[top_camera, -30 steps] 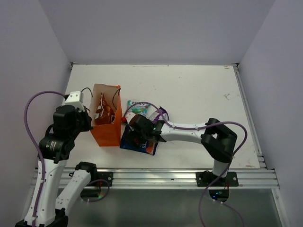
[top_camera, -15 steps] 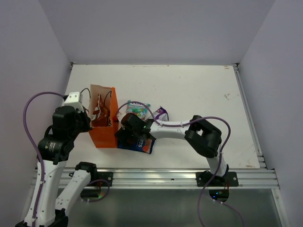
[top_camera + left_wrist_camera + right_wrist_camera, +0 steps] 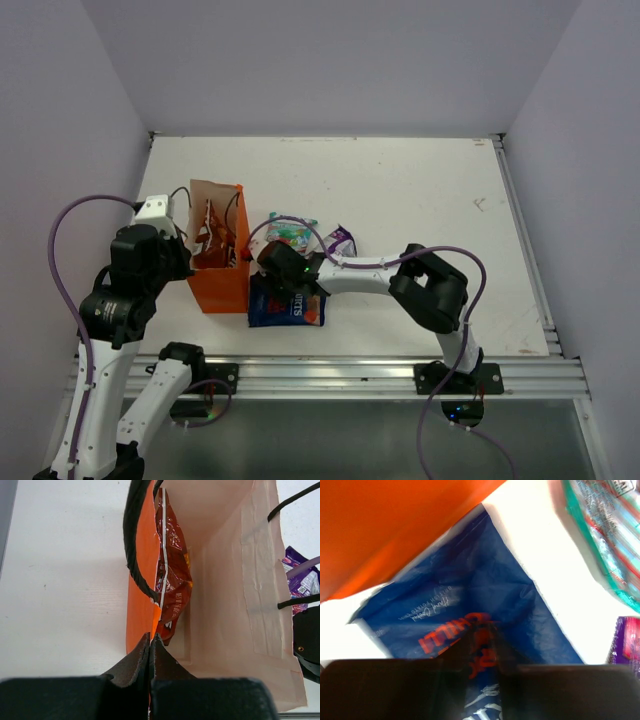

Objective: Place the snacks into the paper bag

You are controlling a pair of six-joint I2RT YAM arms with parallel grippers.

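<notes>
- At the lower left of the overhead view, the left gripper (image 3: 150,642) is pinched fully together on the near rim of the paper bag (image 3: 225,285). A sliver of orange wall is caught between its fingers. The bag stands upright with its mouth open.
- Just right of the bag, low in the centre, the dark blue crisp packet (image 3: 288,308) lies flat on the table (image 3: 420,190), close against the bag's foot.
- The right gripper (image 3: 482,635) is set down on this packet with its fingers drawn almost together. A fold of blue foil appears to be nipped between them, though the wrist view is blurred.
- Inside the bag, the Doritos bag (image 3: 172,575) is seen standing on edge against the left wall, so one snack of four is judged done.
- Further up the frame, the green-white-pink sweets packet (image 3: 290,230) and, to its right, the small purple packet (image 3: 342,240) lie on the table outside the bag.
- Three packets are left. The blue one is judged to be the step in hand and is not yet lifted.
</notes>
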